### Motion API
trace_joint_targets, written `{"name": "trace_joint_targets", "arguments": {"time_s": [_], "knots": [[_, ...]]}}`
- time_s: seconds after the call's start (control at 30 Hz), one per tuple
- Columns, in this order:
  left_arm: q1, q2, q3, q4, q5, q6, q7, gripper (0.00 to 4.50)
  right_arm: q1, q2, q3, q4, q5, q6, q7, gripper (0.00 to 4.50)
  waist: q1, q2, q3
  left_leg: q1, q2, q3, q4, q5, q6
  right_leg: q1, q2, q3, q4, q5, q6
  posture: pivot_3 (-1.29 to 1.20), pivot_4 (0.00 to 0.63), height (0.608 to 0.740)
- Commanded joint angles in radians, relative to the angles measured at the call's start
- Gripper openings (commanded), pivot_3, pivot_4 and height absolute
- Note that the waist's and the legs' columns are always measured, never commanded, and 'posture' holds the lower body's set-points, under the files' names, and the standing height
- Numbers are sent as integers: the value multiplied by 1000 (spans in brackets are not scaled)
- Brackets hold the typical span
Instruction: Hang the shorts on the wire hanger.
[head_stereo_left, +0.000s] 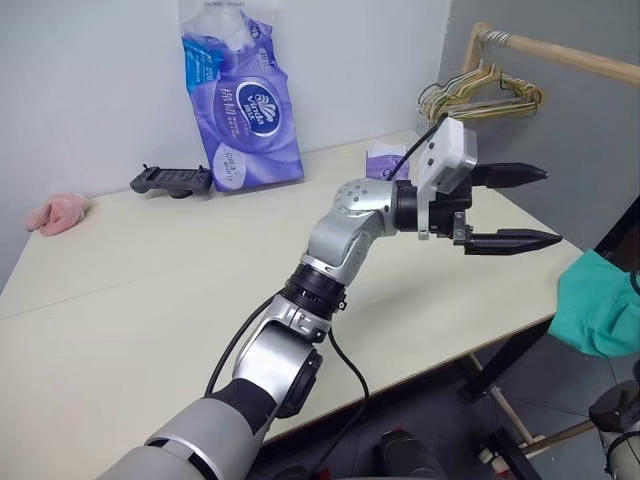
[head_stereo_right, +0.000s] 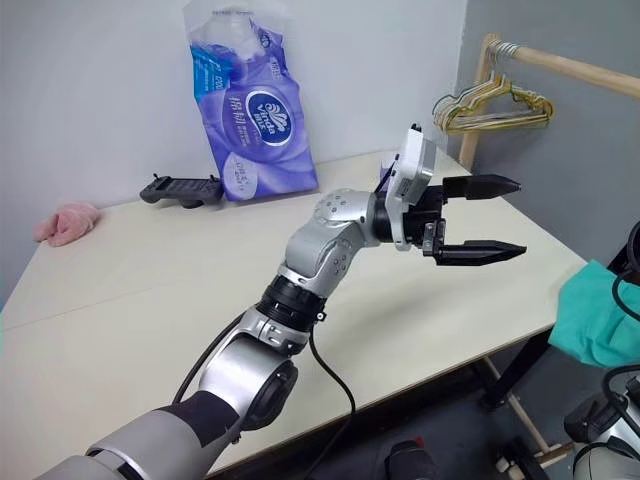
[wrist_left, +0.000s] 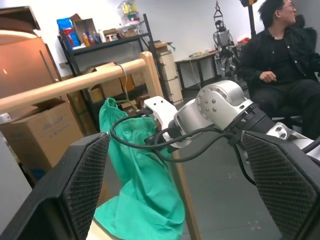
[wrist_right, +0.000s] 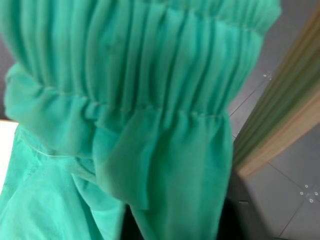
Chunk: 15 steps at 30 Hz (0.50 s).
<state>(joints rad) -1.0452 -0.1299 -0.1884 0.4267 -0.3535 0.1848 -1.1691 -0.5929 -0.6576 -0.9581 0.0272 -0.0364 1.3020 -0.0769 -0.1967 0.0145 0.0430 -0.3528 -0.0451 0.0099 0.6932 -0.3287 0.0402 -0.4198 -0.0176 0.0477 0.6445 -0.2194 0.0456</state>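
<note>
Silver and grey, the robot's left arm reaches across the pale cream tabletop (head_stereo_left: 120, 300) from the near edge, and its left tool (head_stereo_left: 530, 208) hangs above the tabletop's right end with both black fingers spread wide and nothing between them. Far left on the tabletop lies a small fluffy pink cloth (head_stereo_left: 57, 213); next along the back edge sit a black handheld controller (head_stereo_left: 171, 180), then a tall purple plastic pack of tissues (head_stereo_left: 240, 105) leaning on the wall. Further right, pale wire hangers (head_stereo_left: 480, 95) hang bunched on a wooden rail (head_stereo_left: 560, 52). At the far right, past the tabletop's edge, the teal-green gathered fabric shorts (head_stereo_left: 600, 305) hang beside the wooden post. The right tool's fingers are nearly closed on them.
</note>
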Motion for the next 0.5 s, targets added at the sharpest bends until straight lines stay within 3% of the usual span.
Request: {"name": "trace_joint_targets", "arguments": {"time_s": [0.03,0.27,0.5], "knots": [[-7,1,7,-38,-17,-4,4,4500,-4,-19,9,-23,21,-6,9,2166,0,0,0,0,0,0,0,0,0,0,0,0,0,0,0,-265,5,740],[-13,4,10,-31,-16,-5,7,4500,11,-5,30,-57,5,-7,-21,4472,0,-1,0,0,0,0,0,0,0,0,0,0,0,0,0,-266,13,740],[-24,8,20,-8,-14,-18,7,4500,-46,127,82,-304,-32,93,-109,4472,-1,0,0,1,0,0,0,0,0,0,1,1,0,0,0,-271,15,740]]}}
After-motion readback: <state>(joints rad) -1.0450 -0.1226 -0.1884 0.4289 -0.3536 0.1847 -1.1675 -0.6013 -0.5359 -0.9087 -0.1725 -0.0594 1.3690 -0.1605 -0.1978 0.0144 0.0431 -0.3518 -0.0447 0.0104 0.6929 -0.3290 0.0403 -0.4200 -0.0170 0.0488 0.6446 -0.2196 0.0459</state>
